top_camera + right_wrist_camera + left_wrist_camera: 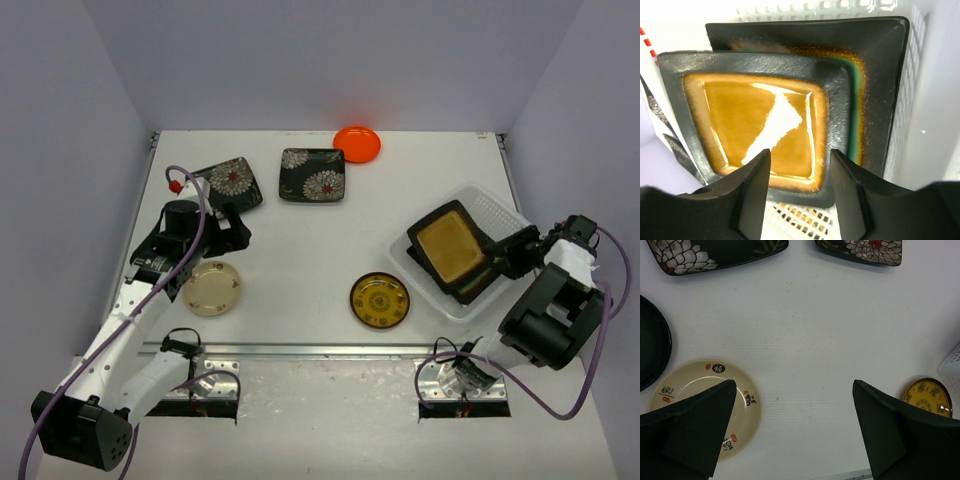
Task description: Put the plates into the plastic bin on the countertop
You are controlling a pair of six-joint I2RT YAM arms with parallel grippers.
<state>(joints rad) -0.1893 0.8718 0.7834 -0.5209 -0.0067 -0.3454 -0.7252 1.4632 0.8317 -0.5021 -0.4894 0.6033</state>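
Left pincer (pixel 794 385): your fingers stood wide apart above the countertop (pixel 805 330), holding nothing.
Cream plate (pixel 690 385): beneath one finger (partly hidden by it).
Yellow plate (pixel 927 397): beside the other finger.
Flowered plate (pixel 715 252): ahead of that pincer.
Second flowered plate (pixel 865 250): ahead too, apart from the first.
Right pincer (pixel 800 155): your fingers were apart over the amber plate's near rim, clamping nothing.
Amber plate (pixel 755 125): just ahead, lying on the teal plate (pixel 875 60) inside the bin (pixel 920 100).
Orange plate (pixel 357 143): well away from both pincers.

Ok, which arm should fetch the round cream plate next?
Left. The left tool, open, hovers beside the round cream plate; the right tool is far off, over the clear plastic bin.
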